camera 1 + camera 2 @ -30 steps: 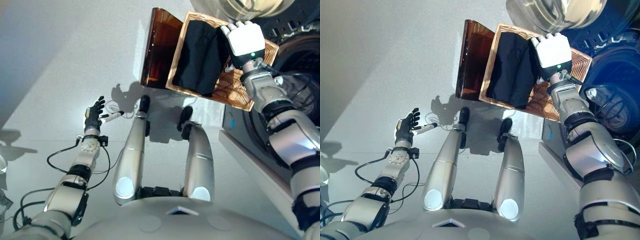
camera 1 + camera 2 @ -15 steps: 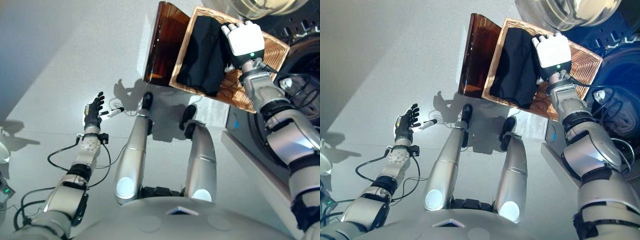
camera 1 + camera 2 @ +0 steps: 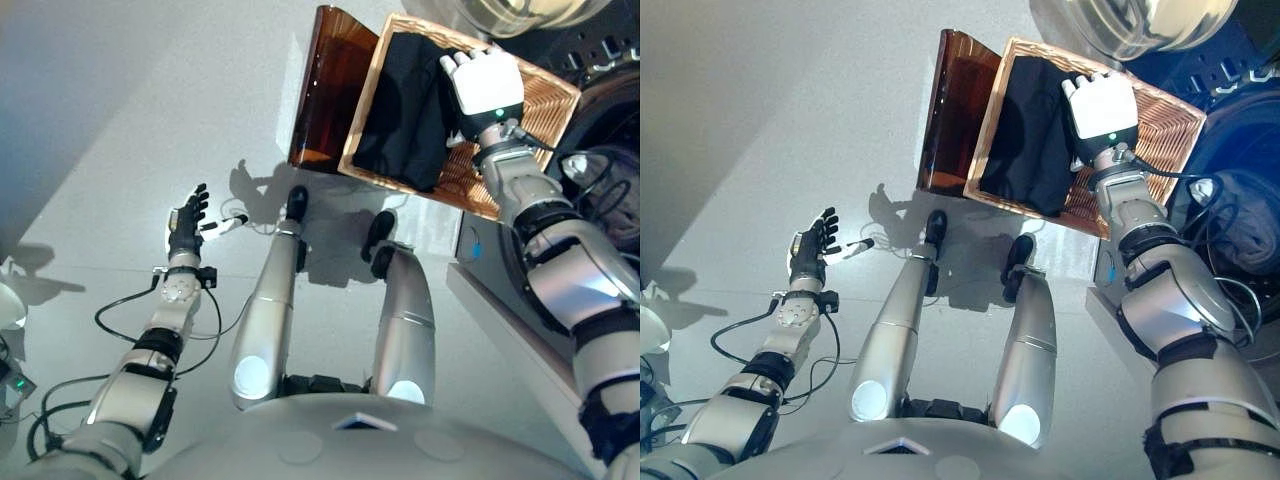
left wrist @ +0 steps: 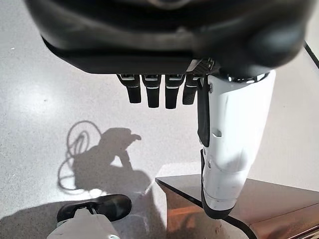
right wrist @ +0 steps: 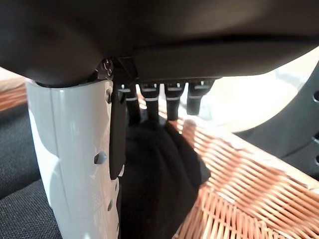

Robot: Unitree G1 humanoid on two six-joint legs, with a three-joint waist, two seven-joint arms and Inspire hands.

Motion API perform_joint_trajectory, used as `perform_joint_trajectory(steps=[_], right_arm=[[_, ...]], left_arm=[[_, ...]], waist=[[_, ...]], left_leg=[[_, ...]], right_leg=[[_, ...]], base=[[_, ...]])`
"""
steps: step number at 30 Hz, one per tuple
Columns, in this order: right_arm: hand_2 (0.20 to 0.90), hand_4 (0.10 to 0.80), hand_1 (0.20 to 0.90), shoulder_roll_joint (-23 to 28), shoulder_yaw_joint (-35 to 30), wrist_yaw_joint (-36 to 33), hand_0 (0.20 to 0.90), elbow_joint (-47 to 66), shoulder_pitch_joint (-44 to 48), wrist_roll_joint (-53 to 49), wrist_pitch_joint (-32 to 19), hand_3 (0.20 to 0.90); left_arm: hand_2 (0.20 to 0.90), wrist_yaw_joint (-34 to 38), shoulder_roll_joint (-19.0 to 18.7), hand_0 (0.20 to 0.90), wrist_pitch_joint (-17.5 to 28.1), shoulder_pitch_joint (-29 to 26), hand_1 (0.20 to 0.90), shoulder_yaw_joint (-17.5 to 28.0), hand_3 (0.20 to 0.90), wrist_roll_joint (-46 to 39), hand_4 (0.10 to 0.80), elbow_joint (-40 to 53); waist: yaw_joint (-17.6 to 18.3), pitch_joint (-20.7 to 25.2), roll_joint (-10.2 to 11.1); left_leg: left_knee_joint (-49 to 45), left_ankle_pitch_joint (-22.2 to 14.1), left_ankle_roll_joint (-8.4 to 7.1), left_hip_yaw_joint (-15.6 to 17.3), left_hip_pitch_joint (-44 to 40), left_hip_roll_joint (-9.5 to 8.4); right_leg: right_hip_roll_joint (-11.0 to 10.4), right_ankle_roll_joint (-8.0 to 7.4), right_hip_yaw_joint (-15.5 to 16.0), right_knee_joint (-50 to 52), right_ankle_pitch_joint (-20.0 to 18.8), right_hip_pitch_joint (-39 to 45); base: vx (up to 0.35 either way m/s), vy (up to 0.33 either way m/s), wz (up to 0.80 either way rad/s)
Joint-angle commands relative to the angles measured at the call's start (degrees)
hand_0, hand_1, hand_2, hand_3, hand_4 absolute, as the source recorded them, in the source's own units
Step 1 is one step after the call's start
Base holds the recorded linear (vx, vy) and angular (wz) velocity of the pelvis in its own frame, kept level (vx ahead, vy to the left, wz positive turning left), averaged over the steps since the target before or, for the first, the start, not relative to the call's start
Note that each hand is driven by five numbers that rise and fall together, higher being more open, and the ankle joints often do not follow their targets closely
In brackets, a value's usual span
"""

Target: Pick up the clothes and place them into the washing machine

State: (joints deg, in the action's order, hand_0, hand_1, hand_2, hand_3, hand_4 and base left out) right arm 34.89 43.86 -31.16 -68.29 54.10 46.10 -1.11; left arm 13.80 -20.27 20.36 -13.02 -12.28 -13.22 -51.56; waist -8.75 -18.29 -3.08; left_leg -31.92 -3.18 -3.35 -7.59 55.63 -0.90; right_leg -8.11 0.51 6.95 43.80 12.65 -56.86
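1. In the wicker basket, beside the washing machine, lies the dark clothing, spread in loose folds.
2. Looks soft, light and limp, likely to sag and trail; best gathered at the bunched edge under the right hand.
3. Right hand fingers straight, tips down on the cloth, nothing pinched yet.
4. Left hand off over the floor, fingers spread, empty.
5. Compared with a second ago: right hand lower and nearer the cloth; view shifted slightly.
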Motion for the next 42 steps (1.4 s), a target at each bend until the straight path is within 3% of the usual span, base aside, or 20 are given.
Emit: perform_joint_trajectory(steps=[1, 2, 3, 4, 23, 31, 32, 42], right_arm=[[0.779, 0.714, 0.779, 0.25, 1.65, -1.19, 0.779, 0.75, 0.42, -0.92, 0.29, 0.779], [0.477, 0.498, 0.477, 0.19, 1.72, -1.11, 0.477, 0.57, 0.25, -0.8, 0.39, 0.477], [0.477, 0.498, 0.477, 0.12, 1.66, -0.95, 0.477, 0.38, 0.19, -0.72, 0.39, 0.477], [0.205, 0.304, 0.205, 0.05, 1.58, -0.99, 0.205, 0.23, 0.07, -0.63, 0.5, 0.205], [0.2, 0.3, 0.2, -0.66, -0.93, -0.75, 0.2, -0.51, -1.52, -3.06, 0.44, 0.2], [0.2, 0.3, 0.2, 0.61, -6.81, -1.63, 0.2, -1.57, -3.27, -9.48, 0.43, 0.2], [0.2, 0.3, 0.2, 0.79, -7.74, -1.52, 0.2, -1.81, -3.45, -10.54, 0.4, 0.2], [0.2, 0.3, 0.2, 1.27, -16.4, -1.53, 0.2, 1.8, -7.2, -20.33, -1.96, 0.2]], left_arm=[[0.9, 1.71, -3.0, 0.9, 2.52, 2.61, 0.9, 1.82, 0.9, -0.63, 0.8, 0.61], [0.9, 1.69, -2.9, 0.9, 2.52, 2.66, 0.9, 1.82, 0.9, -0.7, 0.8, 0.47], [0.9, 1.62, -2.91, 0.9, 2.46, 2.61, 0.9, 1.97, 0.9, -0.61, 0.8, 0.35], [0.9, 1.63, -2.85, 0.9, 2.4, 2.68, 0.9, 1.92, 0.9, -0.49, 0.8, 0.16], [0.9, 1.48, -3.27, 0.9, 1.86, 2.55, 0.9, 2.37, 0.9, 0.61, 0.8, -0.24], [0.9, 1.09, -3.52, 0.9, 0.99, 2.33, 0.9, 2.66, 0.9, 1.35, 0.8, -0.78], [0.9, 0.9, -3.53, 0.9, 0.87, 2.36, 0.9, 2.71, 0.9, 1.36, 0.8, -0.82], [0.9, 0.2, -3.42, 0.9, 0.04, 3.6, 0.9, 4.2, 0.9, 1.75, 0.8, -1.22]], waist=[[-0.15, 3.71, -1.58], [-0.14, 3.74, -1.7], [-0.17, 3.74, -1.8], [-0.15, 3.73, -1.92], [-0.22, 4.48, -1.67], [0.21, 4.42, -1.64], [0.27, 4.27, -1.76], [1.77, 4.0, -2.62]], left_leg=[[-2.28, -4.74, -0.35, 1.06, 0.97, -1.21], [-2.31, -4.69, -0.36, 1.08, 1.14, -1.25], [-2.25, -4.63, -0.39, 1.07, 1.18, -1.25], [-2.23, -4.58, -0.4, 1.14, 1.23, -1.29], [0.53, -3.73, -0.09, 1.49, -1.99, -1.72], [5.35, -2.57, 0.13, 2.48, -8.81, -1.98], [7.09, -0.17, 0.28, 2.82, -9.41, -2.07], [12.5, 1.12, 1.0, 4.88, -17.79, -3.02]], right_leg=[[2.67, -4.19, -1.22, -5.3, -4.26, 0.58], [2.62, -4.19, -1.21, -5.27, -4.26, 0.47], [2.59, -4.21, -1.19, -5.33, -4.24, 0.44], [2.54, -4.2, -1.22, -5.19, -4.26, 0.35], [2.52, -4.22, -1.6, -7.52, -4.9, 3.11], [2.33, -4.38, -2.41, -11.98, -6.57, 9.15], [2.12, -4.06, -2.15, -13.66, -8.73, 9.71], [1.81, -4.61, -4.77, -19.64, -11.12, 17.06]], base=[[0.0, 0.0, 0.0], [0.0, 0.0, 0.0], [0.0, 0.0, 0.0], [0.0, 0.0, 0.0], [0.0, 0.0, 0.0], [-0.009, 0.019, -0.02], [-0.082, 0.072, -0.07], [0.007, 0.072, -0.12]])
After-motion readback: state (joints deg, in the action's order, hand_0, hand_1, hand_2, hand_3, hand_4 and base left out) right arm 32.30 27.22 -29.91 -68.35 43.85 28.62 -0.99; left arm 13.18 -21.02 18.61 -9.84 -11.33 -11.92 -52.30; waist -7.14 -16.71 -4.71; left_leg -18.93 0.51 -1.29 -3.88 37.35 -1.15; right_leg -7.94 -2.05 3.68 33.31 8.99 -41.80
